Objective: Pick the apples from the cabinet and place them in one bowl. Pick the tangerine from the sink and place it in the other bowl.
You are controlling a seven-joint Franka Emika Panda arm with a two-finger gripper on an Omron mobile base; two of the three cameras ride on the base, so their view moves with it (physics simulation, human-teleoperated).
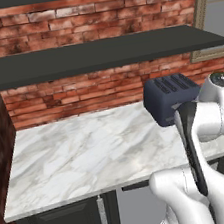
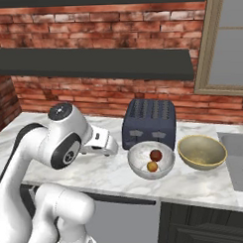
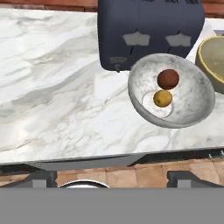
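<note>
The pale grey-white bowl [image 2: 141, 168] [image 3: 192, 109] stands on the counter in front of the toaster. Both apples lie in it: the dark red one [image 2: 155, 155] [image 3: 168, 78] and the yellow-orange one [image 2: 152, 166] [image 3: 162, 98]. The tan-olive bowl [image 2: 201, 151] [image 3: 213, 61] stands just right of it and looks empty. A corner of the sink [image 2: 238, 161] shows at the far right; the tangerine is out of view. The dark cabinet shelf [image 1: 96, 55] [image 2: 91, 65] is bare. My gripper [image 2: 108, 145] [image 3: 112, 178] is open, holds nothing, and hangs over the counter left of the pale bowl.
A dark blue toaster [image 1: 171, 98] [image 2: 149, 123] [image 3: 148, 30] stands against the brick wall behind the bowls. A window frame [image 2: 210, 46] rises at the right. The marble counter [image 1: 79, 154] stretches left to a brick side wall.
</note>
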